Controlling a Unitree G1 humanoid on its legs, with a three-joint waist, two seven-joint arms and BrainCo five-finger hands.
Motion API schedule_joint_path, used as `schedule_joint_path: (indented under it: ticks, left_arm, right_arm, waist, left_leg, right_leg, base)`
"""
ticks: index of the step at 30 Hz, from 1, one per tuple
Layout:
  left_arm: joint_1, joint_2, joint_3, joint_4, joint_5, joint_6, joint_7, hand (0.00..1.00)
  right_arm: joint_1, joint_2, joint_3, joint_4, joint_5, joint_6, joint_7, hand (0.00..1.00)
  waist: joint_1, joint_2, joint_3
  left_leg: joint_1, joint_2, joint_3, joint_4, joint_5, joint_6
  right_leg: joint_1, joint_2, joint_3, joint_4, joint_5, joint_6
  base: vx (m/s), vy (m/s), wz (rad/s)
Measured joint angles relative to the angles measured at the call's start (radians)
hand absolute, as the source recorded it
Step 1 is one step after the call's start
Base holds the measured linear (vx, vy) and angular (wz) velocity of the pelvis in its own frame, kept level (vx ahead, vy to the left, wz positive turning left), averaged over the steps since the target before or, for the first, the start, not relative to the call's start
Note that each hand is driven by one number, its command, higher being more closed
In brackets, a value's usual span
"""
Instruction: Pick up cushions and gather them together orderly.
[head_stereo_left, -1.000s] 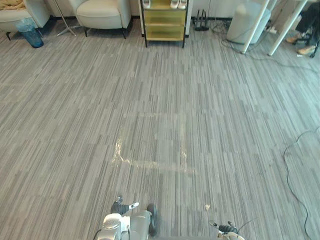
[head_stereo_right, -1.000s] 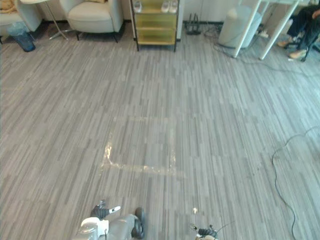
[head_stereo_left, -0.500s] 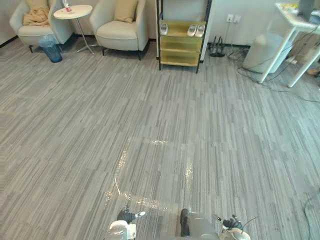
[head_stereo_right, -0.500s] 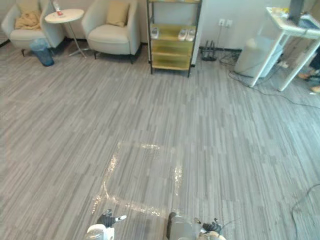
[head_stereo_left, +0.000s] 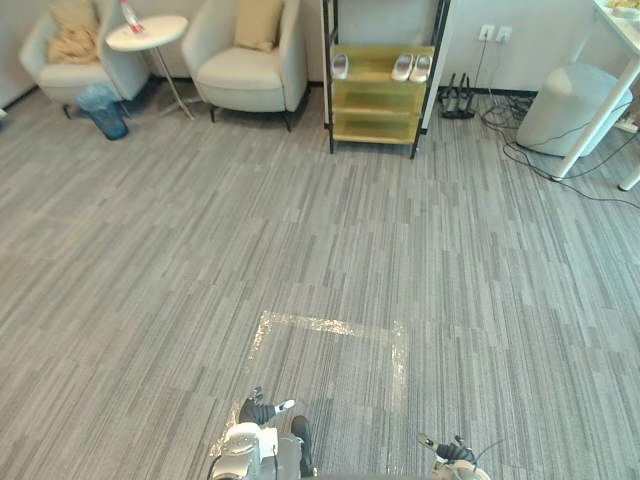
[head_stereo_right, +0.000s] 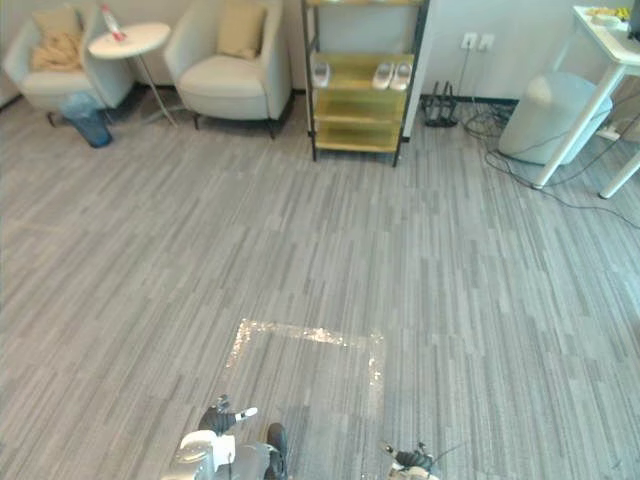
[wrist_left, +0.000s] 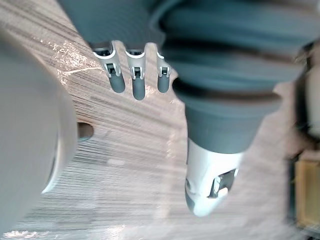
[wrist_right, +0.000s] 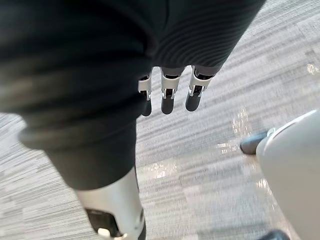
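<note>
Tan cushion (head_stereo_left: 258, 22) lay on a far armchair (head_stereo_left: 250, 75) — left hand (wrist_left: 136, 82) and right hand (wrist_right: 170, 95) hung slack, empty. Approach step, seemingly; walking closer came next.

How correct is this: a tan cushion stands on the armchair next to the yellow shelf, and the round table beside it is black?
Wrong in one thing: the round table is white, not black, as the left eye view shows. The cushion, armchair and yellow shelf are as stated.
</note>
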Motion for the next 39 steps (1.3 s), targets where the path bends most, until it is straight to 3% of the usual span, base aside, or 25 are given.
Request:
schedule_joint_path:
  ticks: [3,4,5,7,9,11,13,14,17,19,21,22,23,25,27,29,30,31,32,35,39]
  left_arm:
    - [-0.002,0.024,-0.023,0.017,0.001,0.004,0.0,0.0]
    - [0.0,0.026,-0.03,0.024,0.0,0.006,0.0,0.0]
    - [-0.001,0.032,-0.03,0.038,0.0,0.007,0.0,0.0]
    - [0.003,0.036,-0.049,0.058,-0.002,0.015,0.003,0.0]
    - [0.008,0.035,-0.057,0.058,-0.013,0.018,0.003,0.0]
    - [0.011,0.031,-0.058,0.06,-0.018,0.018,0.003,0.0]
    - [0.015,0.034,-0.06,0.057,-0.018,0.016,0.003,0.0]
    - [0.012,0.033,-0.059,0.064,-0.018,0.017,0.004,0.0]
    - [0.012,0.01,-0.056,0.081,-0.018,0.017,0.003,0.0]
    - [0.012,-0.002,-0.037,0.082,-0.017,0.017,0.001,0.0]
    - [0.009,-0.009,-0.016,0.072,-0.017,0.016,-0.002,0.0]
    - [0.009,-0.014,0.006,0.051,-0.016,0.017,-0.005,0.0]
    - [0.016,-0.024,0.026,0.017,-0.017,0.016,-0.005,0.0]
    - [0.022,-0.027,0.039,-0.005,-0.017,0.016,-0.005,0.0]
    - [0.023,-0.028,0.04,-0.011,-0.018,0.016,-0.005,0.0]
    - [0.024,-0.03,0.04,-0.013,-0.019,0.015,-0.003,0.0]
    - [0.025,-0.03,0.039,-0.012,-0.02,0.015,-0.004,0.0]
    - [0.026,-0.02,0.037,-0.001,-0.02,0.014,-0.002,0.0]
    - [0.026,-0.015,0.035,0.008,-0.02,0.014,-0.001,0.0]
    - [0.025,-0.01,0.034,0.016,-0.02,0.015,-0.001,0.0]
    - [0.028,-0.009,0.01,0.021,-0.019,0.016,-0.002,0.0]
  right_arm:
    - [-0.002,0.001,-0.002,-0.002,-0.011,-0.003,0.002,0.0]
    - [-0.004,0.0,0.002,-0.004,-0.02,-0.004,0.005,0.0]
    - [-0.004,-0.001,0.0,-0.004,-0.023,-0.004,0.01,0.0]
    - [0.011,-0.011,0.0,-0.014,-0.019,-0.003,0.013,0.0]
    - [0.012,-0.02,0.004,-0.02,-0.021,-0.008,0.013,0.0]
    - [0.01,-0.018,0.003,-0.021,-0.021,-0.013,0.013,0.0]
    - [0.006,-0.017,-0.001,-0.016,-0.022,-0.013,0.013,0.0]
    - [0.002,-0.022,-0.008,-0.009,-0.02,-0.013,0.013,0.0]
    - [0.001,-0.037,-0.038,0.0,-0.022,-0.013,0.012,0.0]
    - [0.002,-0.037,-0.053,-0.001,-0.019,-0.013,0.01,0.0]
    - [0.008,-0.032,-0.054,0.0,-0.019,-0.012,0.008,0.0]
    - [0.018,-0.028,-0.038,-0.011,-0.019,-0.014,0.007,0.0]
    - [0.029,-0.031,-0.015,-0.023,-0.017,-0.019,0.007,0.0]
    - [0.027,-0.032,-0.003,-0.023,-0.016,-0.02,0.004,0.0]
    - [0.028,-0.029,-0.001,-0.023,-0.008,-0.02,0.003,0.0]
    - [0.028,-0.032,0.001,-0.024,-0.007,-0.019,0.002,0.0]
    - [0.029,-0.035,0.001,-0.023,-0.008,-0.02,0.002,0.0]
    - [0.026,-0.027,0.001,-0.022,-0.008,-0.013,0.0,0.0]
    - [0.029,-0.022,0.0,-0.021,-0.01,-0.011,0.0,0.0]
    - [0.045,-0.015,-0.003,-0.021,-0.015,-0.009,-0.001,0.0]
    - [0.046,-0.012,-0.015,-0.016,-0.03,-0.005,0.003,0.0]
  waist:
    - [0.001,-0.016,-0.016]
    - [-0.004,-0.014,-0.016]
    - [0.0,-0.009,-0.006]
    - [-0.01,0.001,-0.005]
    - [-0.018,0.017,0.0]
    - [-0.022,0.016,-0.002]
    - [-0.022,0.011,-0.006]
    - [-0.028,0.005,-0.008]
    - [-0.032,0.051,-0.014]
    - [-0.034,0.064,-0.017]
    - [-0.034,0.053,-0.008]
    - [-0.034,0.041,-0.001]
    - [-0.024,0.049,-0.001]
    - [-0.021,0.055,0.004]
    - [-0.017,0.054,0.003]
    - [-0.003,0.064,-0.001]
    - [0.0,0.067,-0.003]
    - [-0.003,0.061,-0.016]
    - [-0.004,0.033,-0.031]
    - [-0.003,0.022,-0.04]
    - [0.001,0.033,-0.047]
  left_leg:
    - [0.043,-0.02,0.019,0.02,-0.064,0.022]
    - [0.095,-0.029,0.025,-0.022,-0.092,0.026]
    - [0.151,-0.038,0.023,-0.058,-0.113,0.025]
    - [0.241,-0.046,0.018,-0.109,-0.114,0.027]
    - [0.298,-0.044,0.011,-0.143,-0.114,0.027]
    - [0.326,-0.034,-0.007,-0.157,-0.116,0.024]
    - [0.346,-0.024,-0.011,-0.183,-0.128,-0.001]
    - [0.36,-0.023,-0.028,-0.184,-0.143,-0.026]
    - [0.365,0.011,-0.038,-0.185,-0.136,-0.038]
    - [0.376,0.025,-0.039,-0.17,-0.129,-0.051]
    - [0.348,0.047,-0.037,-0.037,-0.15,-0.084]
    - [0.264,0.078,-0.038,0.178,-0.162,-0.103]
    - [0.148,0.137,-0.032,0.418,-0.159,-0.097]
    - [0.089,0.169,-0.03,0.49,-0.178,-0.075]
    - [0.062,0.157,-0.033,0.406,-0.191,-0.066]
    - [0.069,0.103,-0.105,0.125,-0.169,-0.07]
    - [0.069,0.097,-0.127,0.1,-0.125,-0.098]
    - [0.09,0.068,-0.108,0.074,-0.124,-0.093]
    - [0.109,0.049,-0.087,0.051,-0.122,-0.083]
    - [0.143,0.004,-0.086,0.013,-0.113,-0.068]
    - [0.195,-0.031,-0.091,-0.063,-0.101,-0.05]
  right_leg:
    - [-0.069,-0.011,0.058,0.188,0.021,0.02]
    - [-0.171,-0.013,0.072,0.412,0.066,0.082]
    - [-0.25,-0.014,0.077,0.591,0.039,0.093]
    - [-0.315,-0.01,0.031,0.686,-0.033,0.055]
    - [-0.346,-0.008,-0.05,0.636,-0.068,0.024]
    - [-0.379,0.003,-0.118,0.497,-0.079,0.009]
    - [-0.407,0.009,-0.172,0.287,0.013,-0.01]
    - [-0.408,0.011,-0.186,0.23,0.102,-0.049]
    - [-0.382,0.043,-0.202,0.206,0.089,-0.071]
    - [-0.351,0.054,-0.215,0.189,0.077,-0.077]
    - [-0.296,0.059,-0.224,0.171,0.054,-0.078]
    - [-0.269,0.062,-0.236,0.163,0.033,-0.077]
    - [-0.237,0.083,-0.236,0.156,0.011,-0.09]
    - [-0.212,0.096,-0.232,0.157,-0.001,-0.089]
    - [-0.204,0.093,-0.202,0.159,-0.008,-0.078]
    - [-0.222,0.091,-0.129,0.19,-0.027,-0.051]
    - [-0.23,0.094,-0.117,0.202,-0.033,-0.045]
    - [-0.236,0.082,-0.073,0.214,-0.035,-0.025]
    - [-0.228,0.062,-0.06,0.196,-0.032,-0.019]
    - [-0.198,0.026,-0.055,0.158,-0.03,-0.009]
    - [-0.152,0.003,-0.053,0.107,-0.028,-0.001]
  base:
    - [0.38,0.187,-0.17]
    - [0.37,0.171,-0.35]
    - [0.35,0.154,-0.26]
    - [0.23,0.062,0.04]
    - [0.25,0.008,0.24]
    - [0.24,-0.064,0.4]
    - [0.23,-0.142,0.3]
    - [0.23,-0.174,0.11]
    - [0.2,-0.172,0.0]
    - [0.18,-0.17,0.13]
    - [0.09,-0.139,0.29]
    - [0.06,-0.108,0.23]
    - [0.07,-0.078,0.14]
    - [0.07,0.006,-0.2]
    - [0.09,0.076,-0.47]
    - [0.19,0.222,-0.84]
    - [0.21,0.205,-0.71]
    - [0.25,0.168,-0.43]
    - [0.31,0.187,-0.34]
    - [0.21,0.122,0.08]
    - [0.17,0.065,0.14]
